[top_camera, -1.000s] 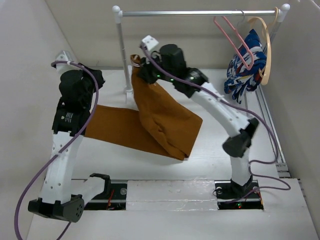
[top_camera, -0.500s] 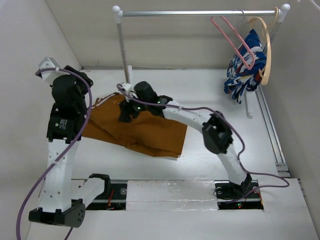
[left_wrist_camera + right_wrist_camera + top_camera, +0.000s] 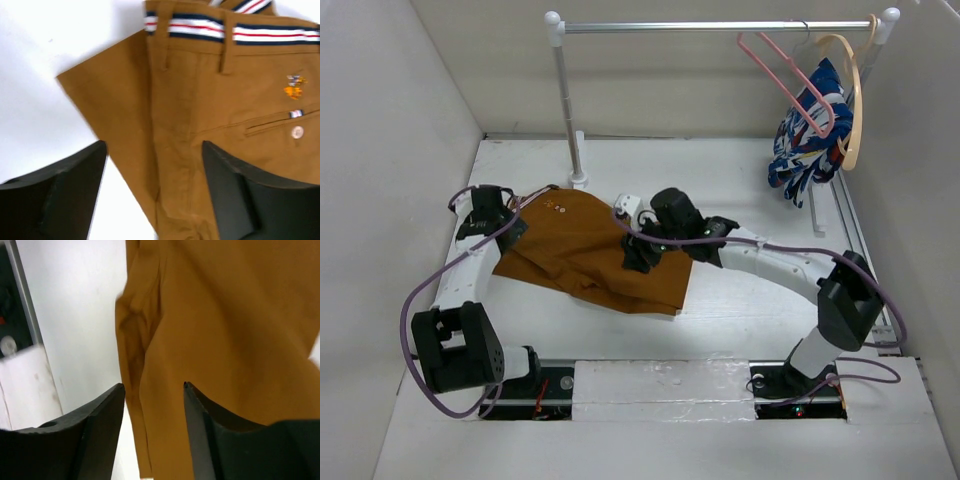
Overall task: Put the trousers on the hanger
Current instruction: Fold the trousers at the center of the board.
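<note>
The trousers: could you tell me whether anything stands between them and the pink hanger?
Nothing visible does: no object lies between the trousers, flat on the table, and the pink hanger at the rail's right end.

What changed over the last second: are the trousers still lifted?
No. The right gripper lowered them from beside the rack post and let go; the left gripper opened too, its arm folding down. The trousers lie slack on the table. The hanger stayed on the rail.
</note>
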Tool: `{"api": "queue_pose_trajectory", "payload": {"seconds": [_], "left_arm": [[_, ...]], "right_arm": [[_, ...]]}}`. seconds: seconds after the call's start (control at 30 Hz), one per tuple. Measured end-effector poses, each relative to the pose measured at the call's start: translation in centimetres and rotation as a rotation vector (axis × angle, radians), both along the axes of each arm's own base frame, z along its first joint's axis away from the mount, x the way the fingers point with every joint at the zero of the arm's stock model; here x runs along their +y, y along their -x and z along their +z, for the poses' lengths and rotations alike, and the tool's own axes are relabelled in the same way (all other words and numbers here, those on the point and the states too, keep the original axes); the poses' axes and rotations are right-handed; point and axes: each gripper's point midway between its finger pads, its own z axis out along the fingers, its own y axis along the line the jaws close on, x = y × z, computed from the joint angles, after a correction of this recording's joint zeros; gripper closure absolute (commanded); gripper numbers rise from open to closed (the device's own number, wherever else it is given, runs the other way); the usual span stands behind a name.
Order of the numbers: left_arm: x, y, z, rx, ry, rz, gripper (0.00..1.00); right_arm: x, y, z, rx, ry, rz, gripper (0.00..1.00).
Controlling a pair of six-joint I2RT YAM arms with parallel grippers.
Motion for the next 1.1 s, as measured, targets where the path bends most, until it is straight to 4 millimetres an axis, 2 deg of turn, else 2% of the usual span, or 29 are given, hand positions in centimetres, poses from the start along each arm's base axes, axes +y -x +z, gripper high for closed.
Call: {"api": "queue_pose_trajectory", "payload": {"seconds": [0.13, 0.27, 0.37, 0.4, 0.5, 0.53, 0.57, 0.6, 0.63, 0.73, 0.77, 0.8, 0.87, 1.0, 1.1], "left_arm": [[-0.8, -1.6, 0.3, -0.054, 0.026, -0.034, 0.22], [-1.5, -3.6, 0.1, -0.104, 0.049, -0.072, 0.22], [-1.4, -4.8, -0.7, -0.094, 0.053, -0.077, 0.30], [-1.3, -5.2, -1.3, -0.074, 0.051, -0.073, 0.38], [-0.6, -6.3, -3.1, -0.014, 0.038, -0.055, 0.46], [-0.6, -6.3, -3.1, -0.014, 0.038, -0.055, 0.71], [-0.3, -6.1, -4.3, 0.027, 0.027, -0.043, 0.71], [-0.2, -5.9, -4.3, 0.035, 0.023, -0.037, 0.93], [-0.1, -5.9, -4.2, 0.037, 0.021, -0.033, 1.00], [-0.1, -6.2, -3.5, 0.035, 0.015, -0.037, 1.00], [-0.1, -6.1, -3.2, 0.033, 0.015, -0.038, 1.00], [-0.1, -6.0, -2.9, 0.031, 0.015, -0.037, 1.00], [-0.1, -5.6, -1.9, 0.017, 0.013, -0.037, 1.00], [-0.4, -4.2, 3.2, -0.093, 0.004, -0.033, 1.00], [-0.3, -2.3, 6.6, -0.175, -0.019, -0.014, 1.00]], "right_arm": [[-1.3, 1.6, -3.5, 0.038, 0.090, 0.020, 0.41], [-1.8, 1.4, -4.0, 0.032, 0.107, 0.019, 0.41], [-1.8, 1.2, -4.1, 0.022, 0.110, 0.017, 0.41], [-1.9, 1.2, -4.1, 0.020, 0.111, 0.017, 0.40], [-2.3, 0.7, -4.3, 0.016, 0.116, 0.009, 0.40], [-2.7, 0.3, -4.4, 0.017, 0.121, 0.000, 0.40], [-3.3, -0.3, -4.6, 0.018, 0.126, -0.018, 0.40], [-3.8, -0.8, -4.7, 0.017, 0.129, -0.031, 0.40], [-4.4, -1.3, -4.9, 0.016, 0.133, -0.044, 0.40], [-6.6, -2.3, -5.7, 0.023, 0.154, -0.087, 0.40], [-6.8, -2.4, -5.8, 0.025, 0.156, -0.090, 0.40], [-8.0, -2.7, -6.3, 0.036, 0.176, -0.113, 0.40], [-9.1, -2.9, -7.2, 0.044, 0.196, -0.124, 0.40], [-10.8, -1.3, -9.7, 0.084, 0.261, -0.104, 0.40], [-11.8, 0.5, -11.6, 0.118, 0.305, -0.080, 0.40]]}}
